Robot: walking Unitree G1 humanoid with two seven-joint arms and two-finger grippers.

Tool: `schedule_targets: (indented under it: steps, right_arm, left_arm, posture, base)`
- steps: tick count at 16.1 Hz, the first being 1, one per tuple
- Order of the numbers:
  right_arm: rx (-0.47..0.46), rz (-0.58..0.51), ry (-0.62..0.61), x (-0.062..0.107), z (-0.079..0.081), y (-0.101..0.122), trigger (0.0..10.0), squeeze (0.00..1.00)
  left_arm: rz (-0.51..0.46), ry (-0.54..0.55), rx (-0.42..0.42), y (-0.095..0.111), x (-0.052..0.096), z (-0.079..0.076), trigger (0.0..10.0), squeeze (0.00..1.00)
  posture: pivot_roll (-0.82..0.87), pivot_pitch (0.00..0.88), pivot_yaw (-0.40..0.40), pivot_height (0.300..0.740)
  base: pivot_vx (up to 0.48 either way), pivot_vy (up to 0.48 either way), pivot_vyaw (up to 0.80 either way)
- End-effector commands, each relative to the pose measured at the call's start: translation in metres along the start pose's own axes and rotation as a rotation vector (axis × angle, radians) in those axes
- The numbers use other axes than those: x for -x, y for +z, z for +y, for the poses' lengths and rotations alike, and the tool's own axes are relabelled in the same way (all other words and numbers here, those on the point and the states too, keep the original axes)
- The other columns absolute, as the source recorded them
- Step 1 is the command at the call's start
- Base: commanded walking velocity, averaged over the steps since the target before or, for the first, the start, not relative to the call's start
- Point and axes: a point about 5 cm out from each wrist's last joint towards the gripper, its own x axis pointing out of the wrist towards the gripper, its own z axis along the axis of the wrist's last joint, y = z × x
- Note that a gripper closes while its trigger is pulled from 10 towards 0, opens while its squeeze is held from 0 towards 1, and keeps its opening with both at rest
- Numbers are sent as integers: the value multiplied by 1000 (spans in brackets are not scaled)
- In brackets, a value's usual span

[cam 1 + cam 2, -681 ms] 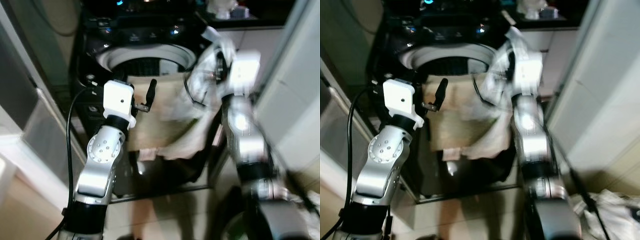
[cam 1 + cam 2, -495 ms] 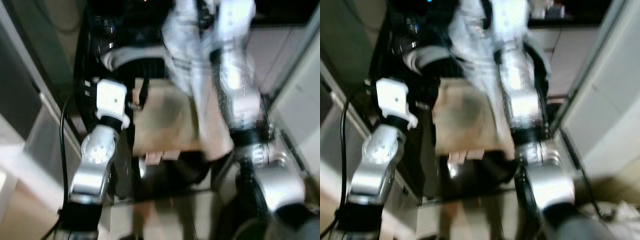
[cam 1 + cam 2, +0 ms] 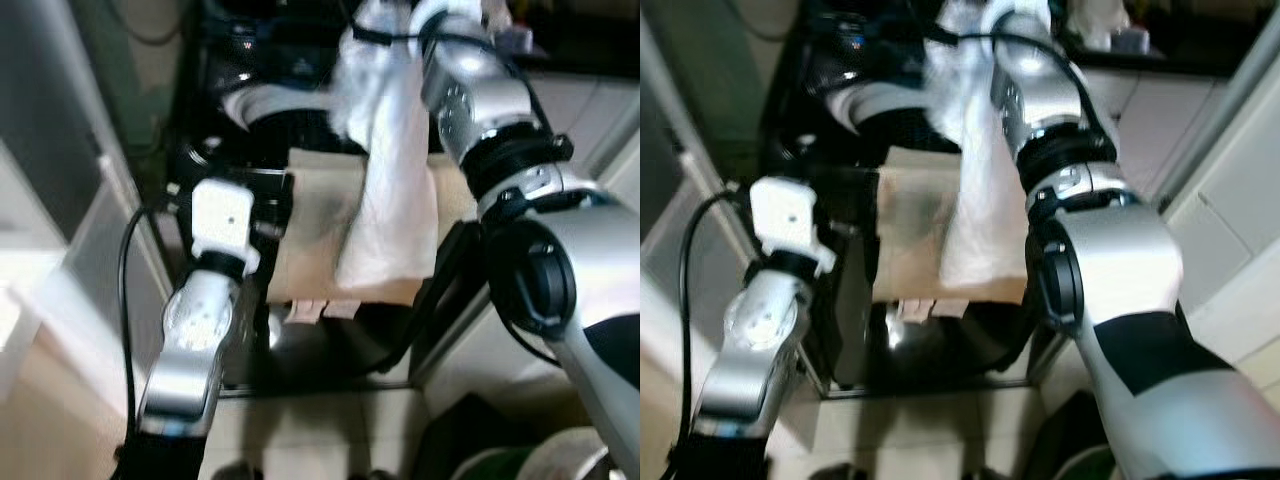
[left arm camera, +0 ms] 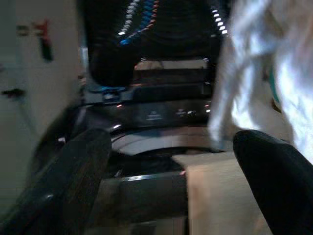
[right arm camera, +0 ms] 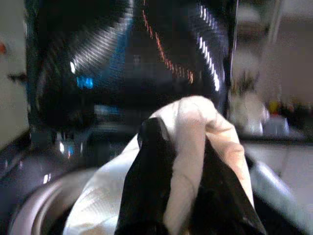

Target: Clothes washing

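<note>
The black top-loading washer [image 3: 215, 150] stands in front of me with its round drum opening [image 3: 275, 105] uncovered. A tan cloth [image 3: 315, 235] lies draped over the washer's front edge. My right gripper [image 5: 181, 161] is raised above the drum and shut on a white garment [image 3: 385, 190], which hangs down in a long fold over the tan cloth. My left gripper [image 4: 171, 166] is held at the washer's front left, beside the tan cloth, open with nothing between its fingers [image 4: 78, 166].
A grey panel [image 3: 60, 200] runs along the left of the washer and white cabinet fronts [image 3: 1230, 210] along the right. Small items sit on a counter [image 3: 1110, 25] behind. A green and white object [image 3: 520, 465] lies on the floor at lower right.
My right arm has lifted the white garment from the washer's front edge up above the drum. The camera has shifted. The left arm has stayed at the washer's front left.
</note>
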Motion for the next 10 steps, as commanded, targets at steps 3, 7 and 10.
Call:
schedule_targets:
  steps: [3, 7, 10]
  right_arm:
    - [-84, 301, -100, 13, -9, -71, 0, 0]
    - [-12, 357, -76, 22, -1, -94, 0, 0]
    - [56, 435, -4, 32, 3, -118, 0, 0]
  left_arm:
    - [25, 38, -20, 2, 11, 2, 10000, 0]
    - [56, 69, -32, 3, 24, 5, 10000, 0]
    - [66, 54, -35, 3, 24, 3, 10000, 0]
  posture:
    - [205, 0, -151, 740]
    - [231, 18, -161, 740]
    - [220, 22, -153, 740]
  base:
    - [0, 0, 0]
    - [0, 0, 0]
    - [0, 0, 0]
